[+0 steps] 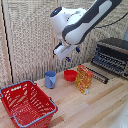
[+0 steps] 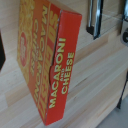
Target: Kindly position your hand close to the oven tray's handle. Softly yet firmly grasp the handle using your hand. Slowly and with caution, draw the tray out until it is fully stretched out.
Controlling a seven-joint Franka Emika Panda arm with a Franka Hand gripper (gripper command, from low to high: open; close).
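Wooden counter, silver-fronted black-topped oven (image 1: 112, 54)

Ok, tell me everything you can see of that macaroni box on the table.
The macaroni box is a thin cardboard carton, orange-red and yellow, with "MACARONI AND CHEESE" in yellow letters down its narrow red side. It looks closed and undamaged. In the exterior view it stands upright on the wooden table, between the red bowl and the oven, just in front of the tray. Only the table touches it; the gripper hangs above, apart.
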